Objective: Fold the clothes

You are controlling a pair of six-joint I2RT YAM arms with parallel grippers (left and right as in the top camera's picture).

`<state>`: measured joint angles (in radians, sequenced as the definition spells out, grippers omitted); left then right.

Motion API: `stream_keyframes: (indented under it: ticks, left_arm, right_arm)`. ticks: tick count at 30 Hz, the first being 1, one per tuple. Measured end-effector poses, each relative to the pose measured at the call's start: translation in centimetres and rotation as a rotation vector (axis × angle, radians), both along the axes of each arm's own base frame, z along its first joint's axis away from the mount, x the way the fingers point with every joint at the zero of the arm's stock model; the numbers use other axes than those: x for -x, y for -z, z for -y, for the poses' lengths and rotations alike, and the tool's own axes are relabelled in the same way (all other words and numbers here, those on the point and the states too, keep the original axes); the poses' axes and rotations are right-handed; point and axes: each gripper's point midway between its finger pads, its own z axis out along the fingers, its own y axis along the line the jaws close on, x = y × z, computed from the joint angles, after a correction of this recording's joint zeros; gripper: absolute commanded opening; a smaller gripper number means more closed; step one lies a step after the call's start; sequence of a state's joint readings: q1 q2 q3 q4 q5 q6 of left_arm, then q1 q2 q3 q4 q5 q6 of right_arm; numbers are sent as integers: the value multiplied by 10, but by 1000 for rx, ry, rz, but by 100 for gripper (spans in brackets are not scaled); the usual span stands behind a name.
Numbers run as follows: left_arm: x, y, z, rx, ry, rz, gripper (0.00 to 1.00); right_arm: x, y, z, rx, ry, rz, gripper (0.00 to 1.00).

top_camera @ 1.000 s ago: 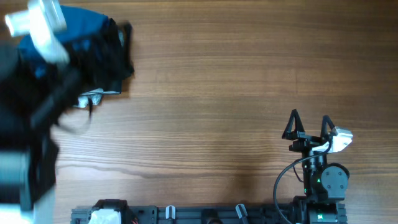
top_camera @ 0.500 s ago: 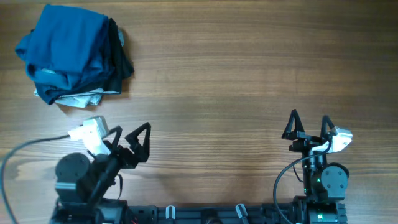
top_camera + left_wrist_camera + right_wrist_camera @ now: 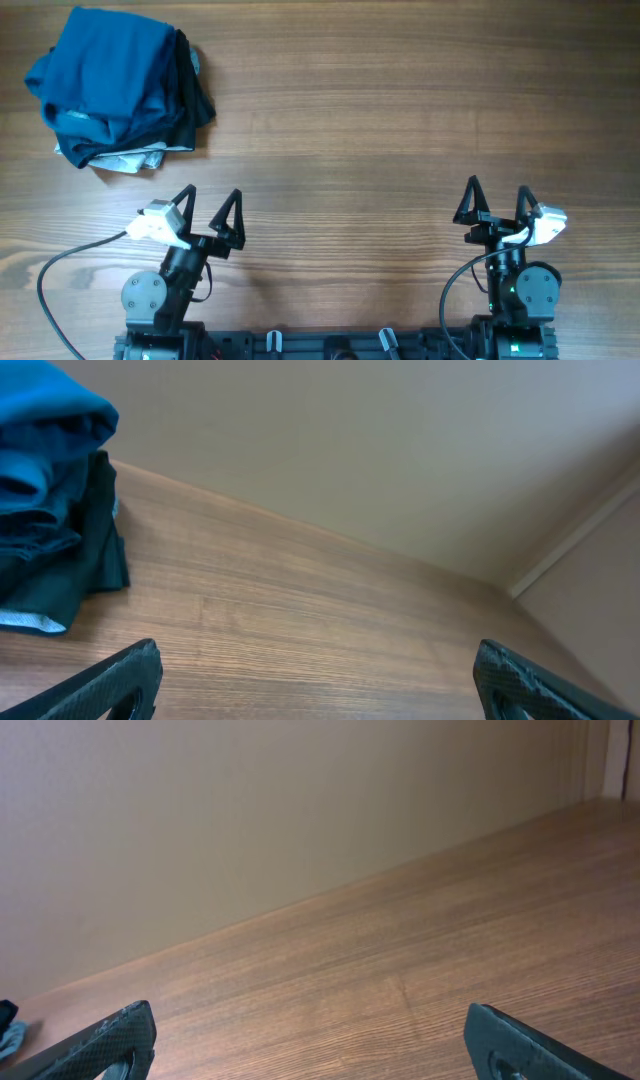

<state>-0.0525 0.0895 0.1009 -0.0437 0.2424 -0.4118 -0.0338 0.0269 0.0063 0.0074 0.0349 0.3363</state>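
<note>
The clothes, a medium-blue shirt (image 3: 105, 70), lie bunched on top of a pile at the table's far left corner; the left wrist view catches the same blue cloth (image 3: 45, 430) at its left edge. My left gripper (image 3: 208, 200) stands open near the front edge, well short of the pile, with nothing between its fingers. My right gripper (image 3: 497, 197) is open too, at the front right, over bare wood. In the wrist views both the left gripper (image 3: 315, 680) and the right gripper (image 3: 310, 1040) show wide-spread jaws over wood.
Under the blue shirt sit a black garment (image 3: 192, 95) and a pale grey piece (image 3: 130, 160); the black garment (image 3: 95, 550) also shows in the left wrist view. A wall (image 3: 250, 810) rises behind the wooden table (image 3: 380, 120). The arm bases stand along the front edge.
My left arm has swung back from over the pile at far left to the front edge, leaving the blue shirt on top of the pile. The right arm has not moved.
</note>
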Motion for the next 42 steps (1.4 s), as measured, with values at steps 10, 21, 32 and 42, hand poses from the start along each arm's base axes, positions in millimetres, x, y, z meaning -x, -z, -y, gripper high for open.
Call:
stream_keyframes:
  ticks: [10, 21, 32, 42]
  left_arm:
    - [-3, 35, -9, -50, -56, -46, 100]
    - [-3, 30, -12, -167, -66, 14, 100]
    - [-3, 30, -12, -189, -67, 19, 100]
    - [-3, 30, -12, -189, -67, 20, 100]
  right_arm:
    - [0, 0, 0, 0, 0, 0, 100]
    - [0, 0, 0, 0, 0, 0, 100]
    - [0, 0, 0, 0, 0, 0, 100]
    - [0, 0, 0, 0, 0, 0, 99]
